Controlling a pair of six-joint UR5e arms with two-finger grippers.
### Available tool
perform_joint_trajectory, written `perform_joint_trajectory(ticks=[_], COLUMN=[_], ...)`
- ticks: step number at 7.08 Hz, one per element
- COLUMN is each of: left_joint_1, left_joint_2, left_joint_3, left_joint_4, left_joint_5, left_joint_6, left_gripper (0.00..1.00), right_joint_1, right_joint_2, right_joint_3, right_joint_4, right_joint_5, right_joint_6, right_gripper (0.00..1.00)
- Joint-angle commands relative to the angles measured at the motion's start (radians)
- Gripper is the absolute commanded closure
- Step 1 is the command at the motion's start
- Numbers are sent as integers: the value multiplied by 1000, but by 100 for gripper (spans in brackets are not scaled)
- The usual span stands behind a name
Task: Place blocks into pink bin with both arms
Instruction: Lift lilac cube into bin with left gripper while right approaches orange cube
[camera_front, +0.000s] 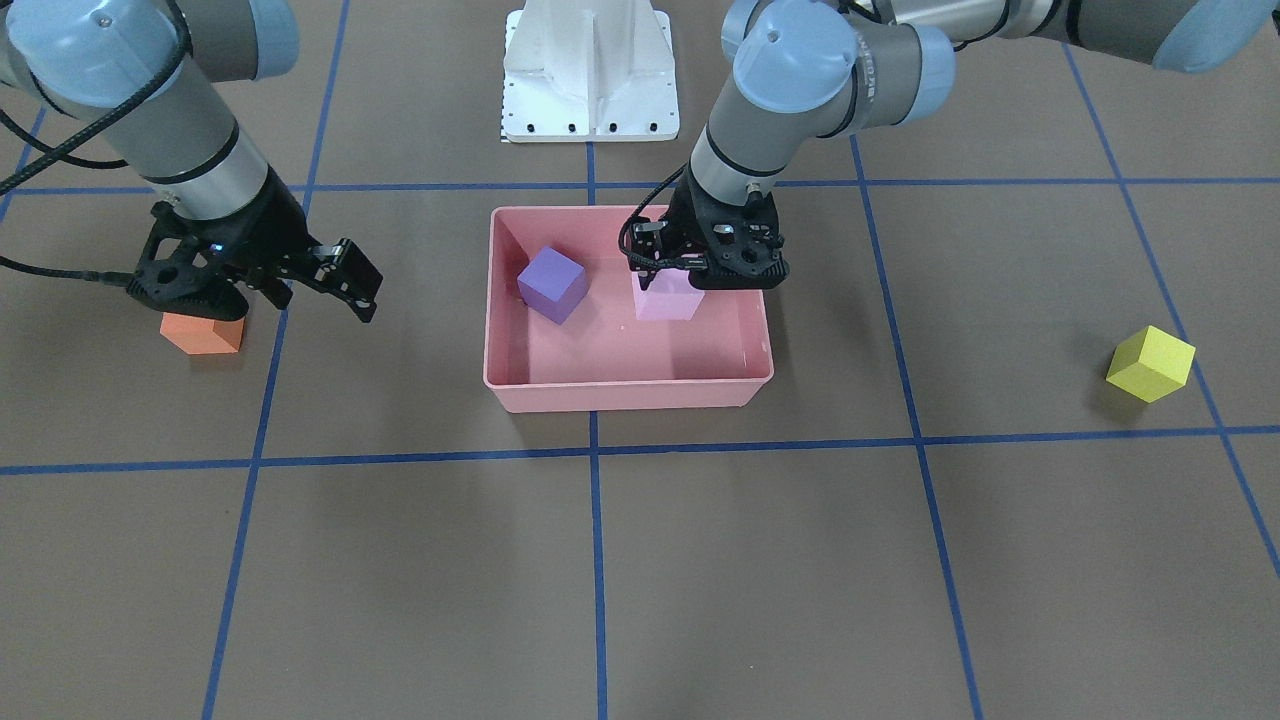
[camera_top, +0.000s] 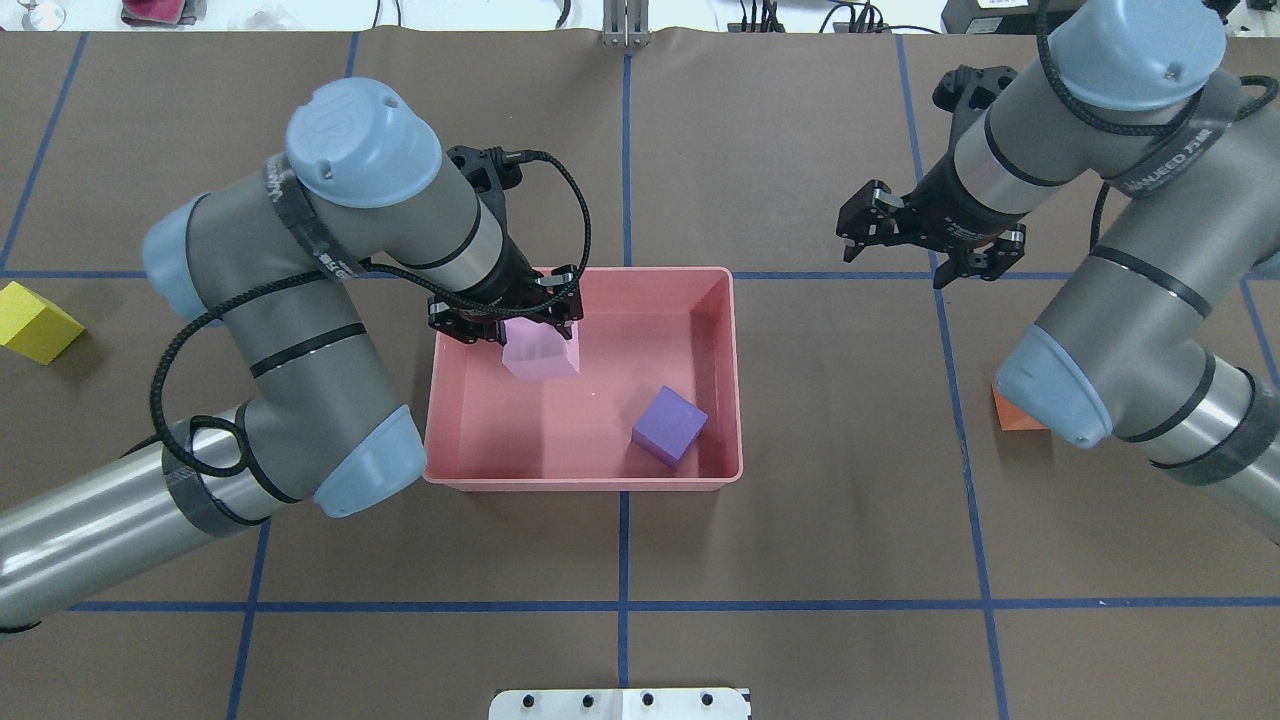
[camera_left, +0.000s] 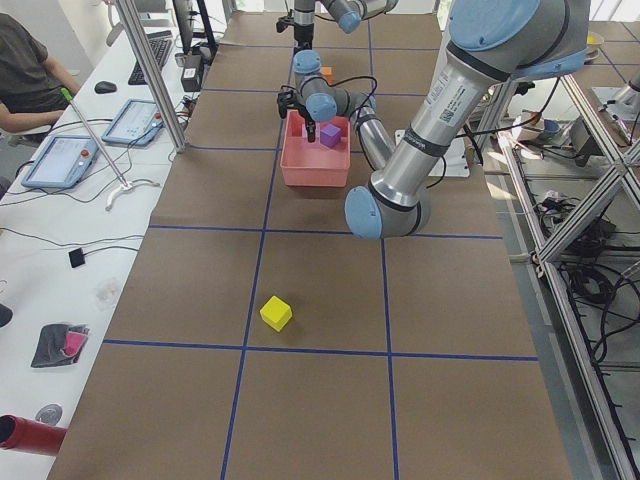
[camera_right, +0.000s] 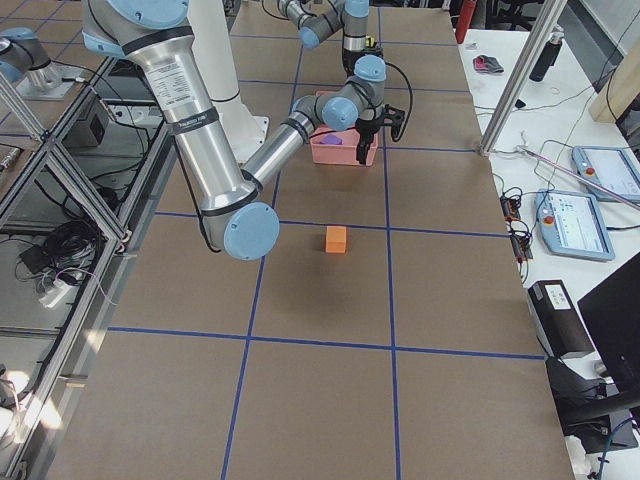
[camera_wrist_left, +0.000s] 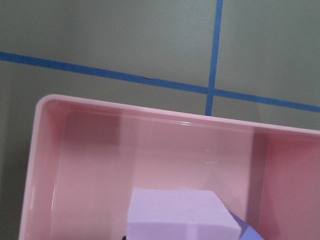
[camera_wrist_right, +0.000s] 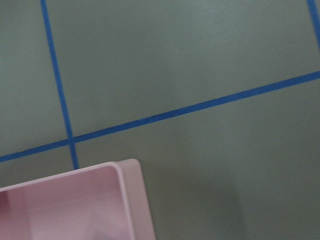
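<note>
The pink bin (camera_front: 620, 382) (camera_top: 735, 380) stands at the table's middle. A dark purple block (camera_front: 552, 284) (camera_top: 669, 427) lies inside it. My left gripper (camera_front: 672, 285) (camera_top: 520, 330) is above the bin, shut on the pale pink-lilac block (camera_front: 668, 300) (camera_top: 540, 352), which fills the bottom of the left wrist view (camera_wrist_left: 180, 215). My right gripper (camera_front: 300, 300) (camera_top: 900, 262) is open and empty, raised near the orange block (camera_front: 203, 333) (camera_top: 1012, 415), which sits on the table partly hidden by that arm. The yellow block (camera_front: 1150, 363) (camera_top: 35, 322) lies far out on my left side.
The white fixed base (camera_front: 590, 80) (camera_top: 620, 703) stands behind the bin. Blue tape lines grid the brown table. The right wrist view shows one bin corner (camera_wrist_right: 130, 200). An operators' desk with tablets (camera_left: 60, 160) and a seated person (camera_left: 25, 70) runs along the far side.
</note>
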Motion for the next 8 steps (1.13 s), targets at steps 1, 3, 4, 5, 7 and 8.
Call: perform_joint_trajectory(ticks=[1,3,4,5,7,8], left_joint_1=[38,48,48,48,56,65], left_joint_2=[-50,-47,-47,-47,-49,-49], left_joint_3=[109,118,123,123,120,122], left_joint_4=[1,2,2,2,1,2], left_joint_5=[16,22,23,23,80,94], left_joint_6=[-2,-2,-2,-2,-2,-2], left_gripper=[96,85,71,63,1,1], right_joint_1=[11,11,11,11,9,6], right_joint_2=[-139,-159,-188,-211,-240,-249], right_joint_3=[-6,-54,-51,-57,-54,-56], right_joint_4=[5,5,7,7,7,7], right_joint_5=[-21,-63,-64,-83,-80,-75], right_joint_6=[-110,-220,-318,-429,-476,-474], right_gripper=[1,1,1,1,1,1])
